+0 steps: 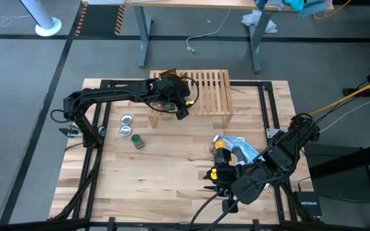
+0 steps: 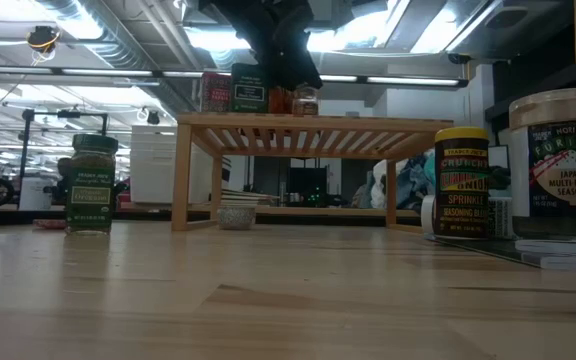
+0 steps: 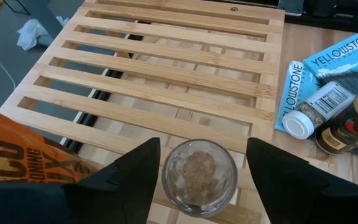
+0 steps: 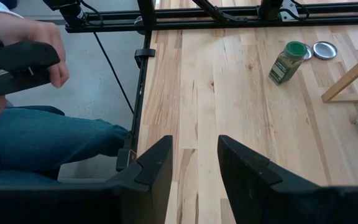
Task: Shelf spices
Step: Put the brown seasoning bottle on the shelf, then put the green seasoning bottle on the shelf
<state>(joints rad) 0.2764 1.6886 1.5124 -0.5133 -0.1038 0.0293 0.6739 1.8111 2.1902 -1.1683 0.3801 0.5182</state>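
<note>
Fingers of the left gripper [image 3: 197, 171] stand open on both sides of a clear jar [image 3: 199, 176] sitting on the shelf [image 3: 166, 74]. Right gripper [image 4: 194, 162], open and empty, hangs above the table [image 4: 241, 93].

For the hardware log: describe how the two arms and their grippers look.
Both arms are dark, jointed and near-black. The left arm trails black cables. The right arm carries yellow tags near its wrist. The left gripper and the right gripper each have two broad, matte black, wedge-shaped fingers.
</note>
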